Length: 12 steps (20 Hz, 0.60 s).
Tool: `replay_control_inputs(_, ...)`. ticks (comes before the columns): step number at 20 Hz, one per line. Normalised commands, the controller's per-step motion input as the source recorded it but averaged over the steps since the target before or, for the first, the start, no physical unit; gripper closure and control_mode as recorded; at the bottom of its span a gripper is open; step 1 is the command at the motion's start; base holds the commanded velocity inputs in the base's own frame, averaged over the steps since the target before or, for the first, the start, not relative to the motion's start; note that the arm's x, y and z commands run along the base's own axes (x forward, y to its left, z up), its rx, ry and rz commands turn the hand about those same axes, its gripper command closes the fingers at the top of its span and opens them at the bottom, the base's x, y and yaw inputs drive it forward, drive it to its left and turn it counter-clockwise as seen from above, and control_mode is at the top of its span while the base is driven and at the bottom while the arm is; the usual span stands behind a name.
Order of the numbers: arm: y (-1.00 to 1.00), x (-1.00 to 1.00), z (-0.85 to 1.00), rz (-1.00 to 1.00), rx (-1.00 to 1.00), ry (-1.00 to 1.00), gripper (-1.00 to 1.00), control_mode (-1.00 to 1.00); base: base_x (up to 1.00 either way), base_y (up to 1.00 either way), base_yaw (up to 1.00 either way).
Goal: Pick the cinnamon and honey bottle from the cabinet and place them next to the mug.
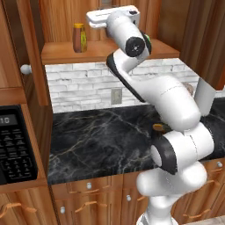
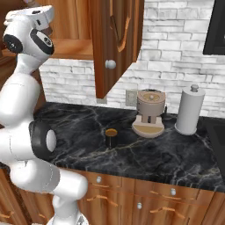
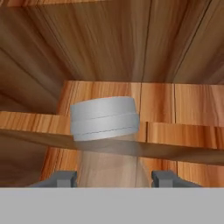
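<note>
In the hand view the cinnamon [image 3: 105, 118] stands straight ahead of the hand [image 3: 111, 178], between the two dark fingertips [image 3: 61, 178]. Its grey cap is at the middle of the picture and its clear body goes down into the gap between the tips. Each tip sits just beside the wall of the bottle — the hand is open around the cinnamon. The bottle stands upright on the thick shelf board of the cabinet [image 3: 183, 43], whose wooden panels rise behind and around it.

From the left base view the arm reaches up into the cabinet [image 1: 61, 17], and the honey bottle [image 1: 79, 38] stands upright on the same shelf, to the left of the hand and well apart from it. The white wrist covers the cinnamon in this view.

In the right base view the mug [image 2: 111, 137] stands on the black marble desk [image 2: 83, 127], far below the shelf. Near it, to the right, are a beige round appliance [image 2: 150, 113] and a paper towel roll [image 2: 189, 110]. An open cabinet door [image 2: 115, 44] hangs above the desk, between the arm and these things.

The cinnamon is slim, with a wide grey cap — in the hand view its body looks pale and half transparent.
</note>
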Motion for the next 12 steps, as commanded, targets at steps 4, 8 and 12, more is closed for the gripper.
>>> replay_control_inputs(4, -0.24, -1.0, -0.21, 0.0, 0.03, -0.05, 1.0, -1.0, 0.0, 0.0, 0.0)
replay_control_inputs(8, -0.34, -1.0, -0.08, 0.0, 0.04, -0.06, 1.0, -1.0, 0.0, 0.0, 0.0)
replay_control_inputs(12, -0.52, -1.0, -0.35, 0.0, 0.07, -0.06, 1.0, -1.0, 0.0, 0.0, 0.0)
